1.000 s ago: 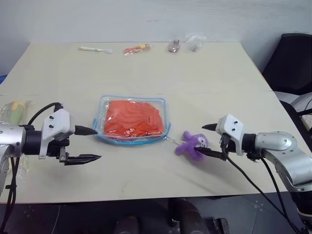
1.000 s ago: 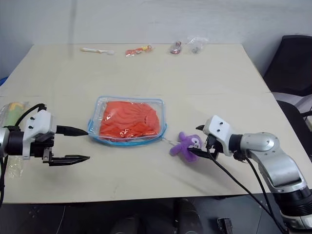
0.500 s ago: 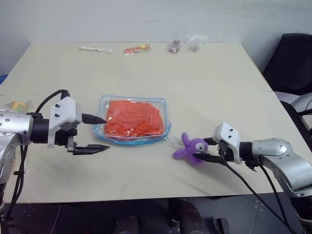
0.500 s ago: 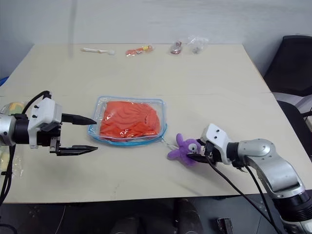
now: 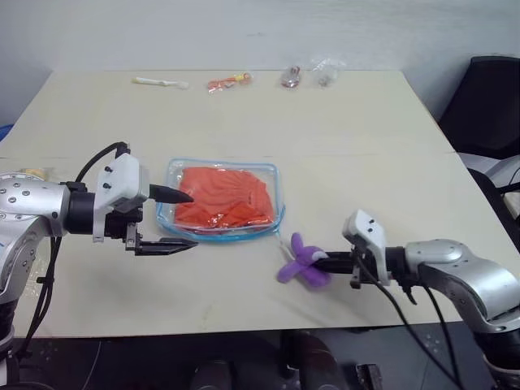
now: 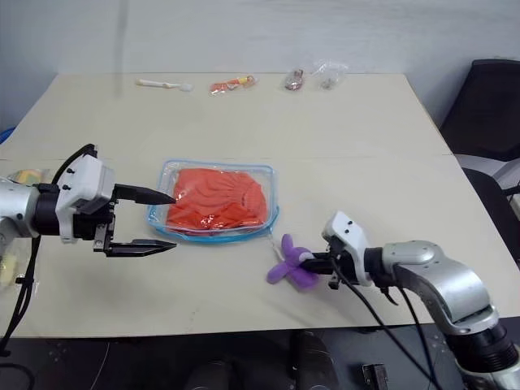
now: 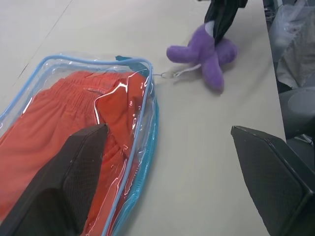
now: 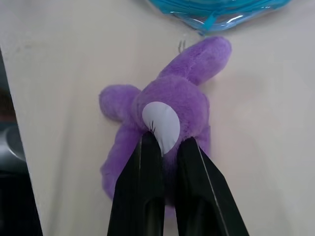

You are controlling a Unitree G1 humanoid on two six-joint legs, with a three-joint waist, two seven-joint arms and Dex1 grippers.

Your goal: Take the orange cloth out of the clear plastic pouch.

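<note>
Closing since earlier, right end effector (image 8: pixel 165 147) now pinches purple plush toy (image 5: pixel 299 262); left end effector (image 5: pixel 177 219) gapes beside clear plastic pouch (image 5: pixel 221 201).

- Four small items (image 5: pixel 236 80) along the table's (image 5: pixel 366 146) far edge: too small to identify.
- Packet (image 6: pixel 20 177) at its left edge: cut off.

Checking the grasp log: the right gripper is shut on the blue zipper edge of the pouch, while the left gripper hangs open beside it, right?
No. The right gripper is shut on the purple plush toy, as the right wrist view shows. The left gripper is open beside the clear plastic pouch.
</note>
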